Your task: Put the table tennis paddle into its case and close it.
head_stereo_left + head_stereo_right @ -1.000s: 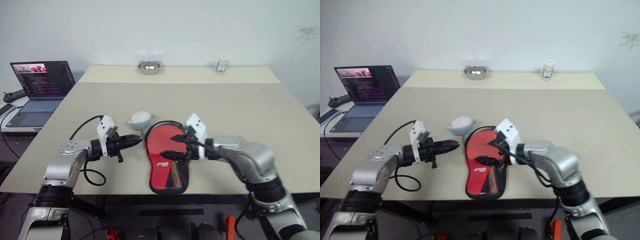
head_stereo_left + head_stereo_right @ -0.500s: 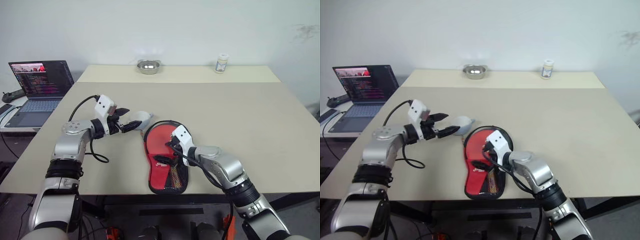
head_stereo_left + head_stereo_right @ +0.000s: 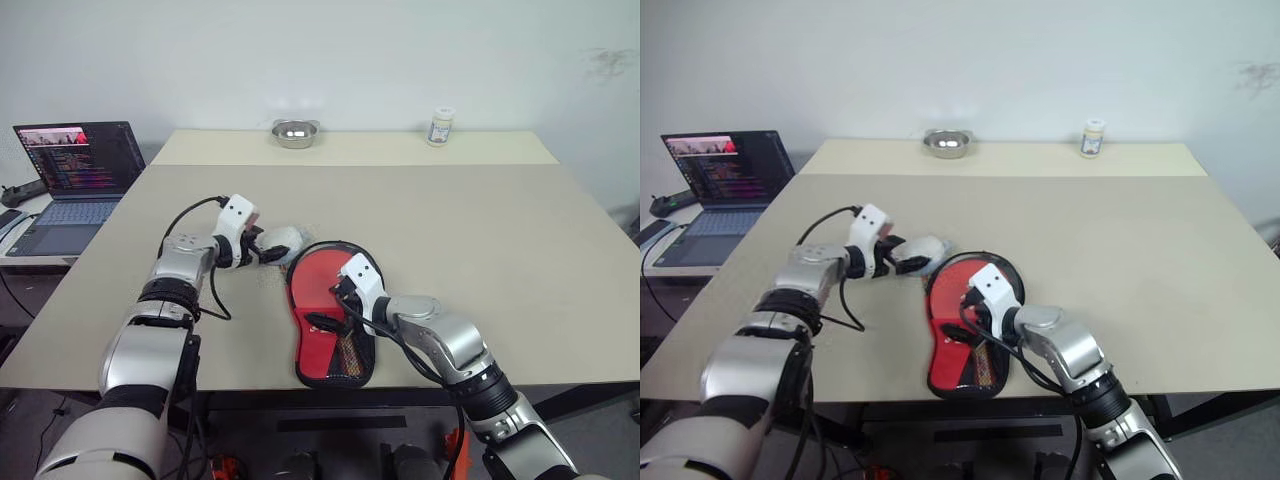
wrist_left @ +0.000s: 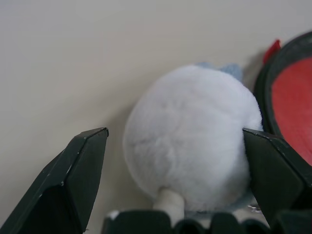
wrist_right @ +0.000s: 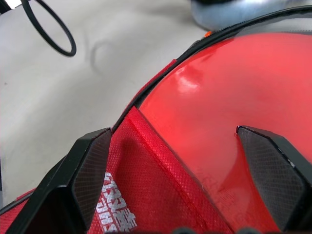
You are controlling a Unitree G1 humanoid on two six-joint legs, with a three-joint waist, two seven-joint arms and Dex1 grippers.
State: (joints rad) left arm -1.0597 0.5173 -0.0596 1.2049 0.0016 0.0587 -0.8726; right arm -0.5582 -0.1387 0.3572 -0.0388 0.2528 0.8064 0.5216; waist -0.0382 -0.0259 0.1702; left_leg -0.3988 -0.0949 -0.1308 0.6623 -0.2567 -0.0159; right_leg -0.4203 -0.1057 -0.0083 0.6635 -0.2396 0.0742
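Note:
The case (image 3: 337, 352) lies flat near the table's front edge, its red side with the white logo facing up and its black zip rim open around the top. The table tennis paddle's red blade (image 3: 318, 283) shows inside that open upper part; its handle end lies under the case's red and mesh cover. My right gripper (image 3: 329, 306) hangs open just over the blade (image 5: 234, 92), by the edge of the cover (image 5: 146, 195). My left gripper (image 3: 268, 249) is open too, its fingers standing either side of a white plush toy (image 4: 192, 146) just left of the case.
An open laptop (image 3: 75, 165) stands on a side table at the far left. At the table's back edge sit a metal bowl (image 3: 295, 132) and a small bottle (image 3: 439, 126). A black cable (image 3: 213, 298) loops down from my left wrist onto the table.
My left gripper has opened and reached forward to the white plush toy, which now sits between its fingers. My right gripper sank a little onto the case, then stayed still and open.

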